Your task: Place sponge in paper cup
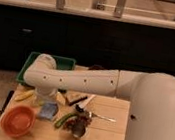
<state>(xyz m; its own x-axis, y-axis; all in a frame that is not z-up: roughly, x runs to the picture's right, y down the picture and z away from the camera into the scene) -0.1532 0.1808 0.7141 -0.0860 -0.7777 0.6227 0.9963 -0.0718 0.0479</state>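
Dark cabinets run behind a wooden table (104, 138); the white arm (79, 79) reaches across it from right to left.

Containers: a green tray (65, 60) sits at the back left, its inside mostly hidden by the arm; an orange bowl (19, 121) sits at the front left with only its own orange inside showing; a small metal cup (78, 129) stands near the table's middle front, contents too dark to tell.

The gripper (44, 96) hangs under the arm's left end as a pale blurred shape, between the tray and the sponge; open or closed cannot be told, nor whether it holds or touches anything.

The sponge (48, 110) lies flat on the table, just in front of the gripper, just right of the bowl's rim and left of a green vegetable (63, 120); it is near-square, so no clear long axis; its edges sit slightly skewed to the table's front edge.

A yellow piece (24, 95) lies behind the bowl; a spoon (101, 117) lies right of the metal cup.
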